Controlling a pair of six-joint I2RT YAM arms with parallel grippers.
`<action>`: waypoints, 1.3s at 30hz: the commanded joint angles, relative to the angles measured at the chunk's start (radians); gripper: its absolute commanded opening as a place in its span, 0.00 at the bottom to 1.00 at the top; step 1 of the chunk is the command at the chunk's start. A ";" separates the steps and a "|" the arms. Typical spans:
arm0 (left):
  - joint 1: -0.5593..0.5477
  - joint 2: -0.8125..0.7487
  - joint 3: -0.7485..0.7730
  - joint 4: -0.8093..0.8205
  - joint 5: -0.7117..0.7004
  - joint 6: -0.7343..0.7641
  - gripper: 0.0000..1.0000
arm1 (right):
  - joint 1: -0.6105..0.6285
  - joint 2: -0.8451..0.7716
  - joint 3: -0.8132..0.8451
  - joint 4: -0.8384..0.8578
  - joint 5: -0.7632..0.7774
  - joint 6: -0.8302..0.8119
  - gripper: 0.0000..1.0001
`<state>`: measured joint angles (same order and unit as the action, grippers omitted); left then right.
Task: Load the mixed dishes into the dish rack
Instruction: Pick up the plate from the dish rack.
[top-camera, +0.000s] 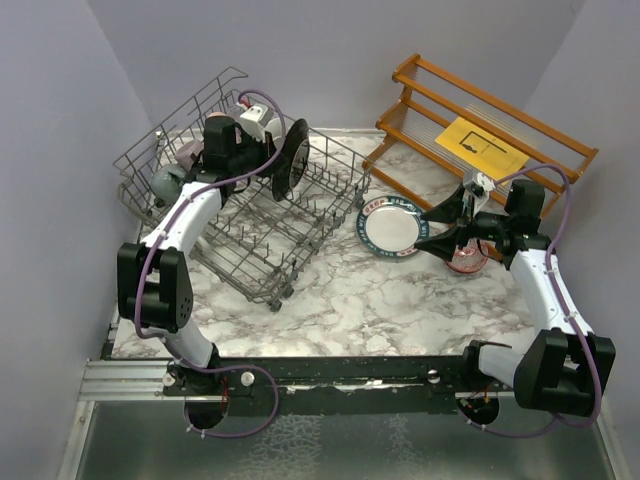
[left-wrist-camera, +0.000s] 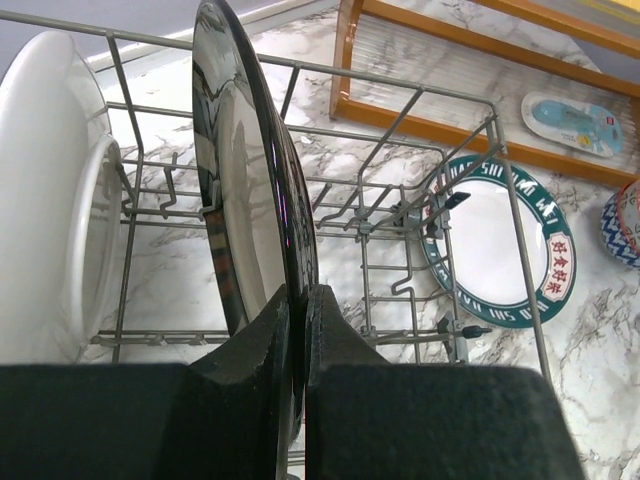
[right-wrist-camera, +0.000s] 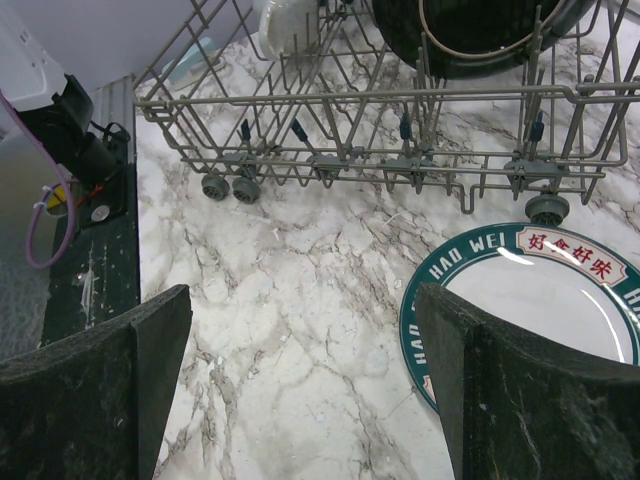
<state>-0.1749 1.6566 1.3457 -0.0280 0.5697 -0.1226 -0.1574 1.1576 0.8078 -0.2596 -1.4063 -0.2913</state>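
The grey wire dish rack (top-camera: 262, 232) stands at the back left. My left gripper (top-camera: 276, 158) is shut on the edge of a black-rimmed plate (top-camera: 293, 160) and holds it upright on edge over the rack's tines. In the left wrist view the fingers (left-wrist-camera: 345, 345) pinch the plate (left-wrist-camera: 240, 190). A white plate (left-wrist-camera: 50, 210) stands upright beside it. Mugs (top-camera: 168, 182) sit at the rack's left end. A teal-rimmed plate with red characters (top-camera: 392, 226) lies flat on the table right of the rack. My right gripper (top-camera: 432, 230) is open and empty, at that plate's right edge (right-wrist-camera: 540, 300). A red patterned bowl (top-camera: 468, 260) sits under the right wrist.
An orange-brown wooden slatted shelf (top-camera: 470, 120) stands at the back right with a yellow paper sheet (top-camera: 480, 147) on it. A pale blue item (left-wrist-camera: 572, 118) lies on the shelf. The rack's wheels (right-wrist-camera: 225, 187) face the marble table (top-camera: 350, 300). Walls close in on both sides.
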 joint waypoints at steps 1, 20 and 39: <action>-0.013 -0.140 0.075 0.165 0.023 -0.044 0.00 | -0.005 -0.012 -0.008 0.022 0.007 0.004 0.93; 0.045 -0.176 0.071 0.386 0.104 -0.196 0.00 | -0.005 -0.012 -0.002 0.006 0.013 -0.014 0.93; 0.201 -0.103 0.135 0.576 0.564 -0.448 0.00 | -0.005 -0.013 -0.001 0.000 0.017 -0.024 0.93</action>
<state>-0.0082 1.5558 1.4345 0.3332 0.9581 -0.4690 -0.1574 1.1576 0.8078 -0.2611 -1.4014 -0.3016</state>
